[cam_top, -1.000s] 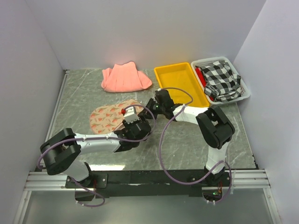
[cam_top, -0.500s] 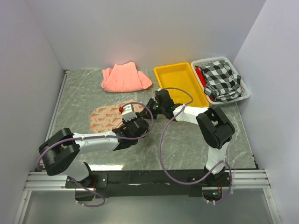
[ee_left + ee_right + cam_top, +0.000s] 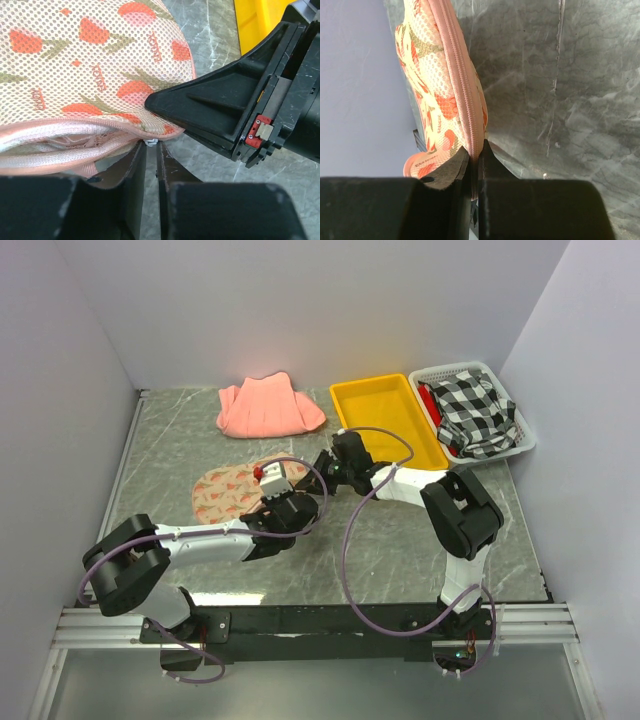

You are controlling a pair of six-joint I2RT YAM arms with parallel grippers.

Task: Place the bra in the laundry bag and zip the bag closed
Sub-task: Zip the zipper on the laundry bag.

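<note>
The red-printed beige mesh laundry bag (image 3: 228, 492) is pinched by the right gripper (image 3: 475, 149), its zip pull (image 3: 151, 143) by the left gripper (image 3: 151, 148).

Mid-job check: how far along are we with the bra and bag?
Done, apparently: no bra shows loose in any view, so it is likely inside the laundry bag. In hand: right gripper pinches the bag's pink edge; left gripper grips the zip pull. Left: the mouth gapes, so the zip needs pulling shut.
</note>
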